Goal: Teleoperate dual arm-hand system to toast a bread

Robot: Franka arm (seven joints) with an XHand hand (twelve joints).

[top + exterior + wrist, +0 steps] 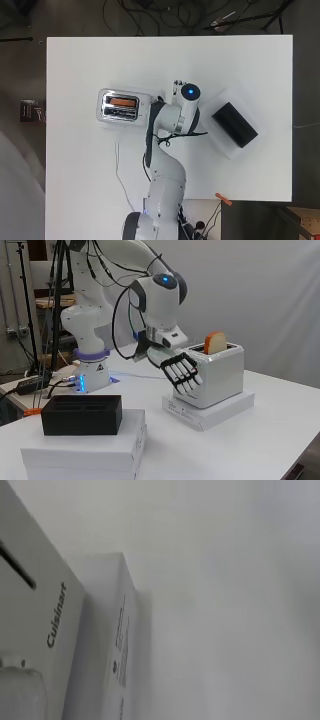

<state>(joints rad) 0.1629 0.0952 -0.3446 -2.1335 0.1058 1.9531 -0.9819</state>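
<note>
Bread slice [214, 342] stood half-raised in the toaster [215, 375] slot, not yet lowered. Toaster sat on a flat white box [220, 412], probably for reach. Hand [182, 374], fingers straight and holding nothing, lay against the toaster's end face, seemingly lined up for the lever.

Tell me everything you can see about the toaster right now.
The toaster is a boxy white one with a shiny metal top and two slots. It stands upright on a flat white box near the middle of the table. A slice of bread with an orange-brown crust sticks up out of one slot; the other slot looks empty. The hand, fingers straight and pointing down, is at the end face nearest the arm; actual contact cannot be told.
</note>
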